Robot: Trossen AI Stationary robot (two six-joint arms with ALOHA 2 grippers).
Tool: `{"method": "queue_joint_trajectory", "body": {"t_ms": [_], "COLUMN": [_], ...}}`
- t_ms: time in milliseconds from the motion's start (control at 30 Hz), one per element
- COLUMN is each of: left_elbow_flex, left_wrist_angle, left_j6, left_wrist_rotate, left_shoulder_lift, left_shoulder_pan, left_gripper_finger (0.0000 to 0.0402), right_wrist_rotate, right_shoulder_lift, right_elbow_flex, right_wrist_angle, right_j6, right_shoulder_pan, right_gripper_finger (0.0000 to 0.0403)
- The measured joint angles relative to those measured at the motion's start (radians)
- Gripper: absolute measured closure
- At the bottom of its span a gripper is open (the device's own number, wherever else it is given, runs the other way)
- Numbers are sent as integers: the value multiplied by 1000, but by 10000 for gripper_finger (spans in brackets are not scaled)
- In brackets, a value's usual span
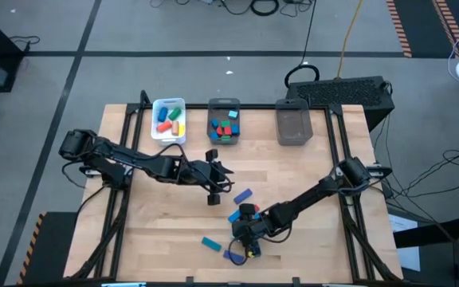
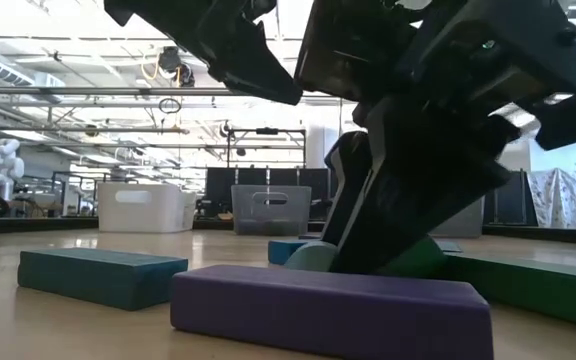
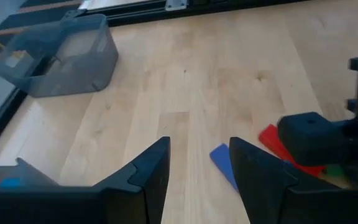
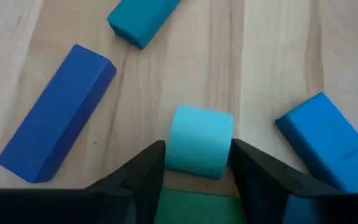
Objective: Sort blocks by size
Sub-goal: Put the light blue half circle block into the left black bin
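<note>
The right tool (image 1: 246, 232) covers the blocks under it from above. A green block (image 4: 194, 208) is mostly hidden between its fingers. The teal bar (image 4: 143, 18) is cut off by the edge.

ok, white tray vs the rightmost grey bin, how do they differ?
The white tray is opaque white and holds several coloured blocks; the rightmost grey bin is see-through grey and looks empty. The tray sits at the left end of the row, the bin at the right end. Both are open-topped and stand along the table's far edge.
</note>
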Motion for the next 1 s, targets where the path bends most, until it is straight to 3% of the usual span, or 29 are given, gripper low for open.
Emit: {"method": "queue_joint_trajectory", "body": {"t_ms": [233,667,1000], "left_elbow_flex": [0,0,0], "left_wrist_angle": [-11,-20,0], "left_j6": [1,48,269], "left_wrist_rotate": [56,60,109], "left_shoulder_lift": [12,13,13], "left_shoulder_pan": [-7,-25,-104], "left_gripper_finger": [234,233,233], "right_wrist_rotate": [-8,-29,-19], "right_shoulder_lift": [0,-148,-332], "right_elbow_flex": [-1,-17,-188], "right_wrist_angle": [0,-60,15], "right_j6": [-59,-208,-224], "right_shoulder_pan": [-3,-24,-88], "right_gripper_finger": [292,284,281]}}
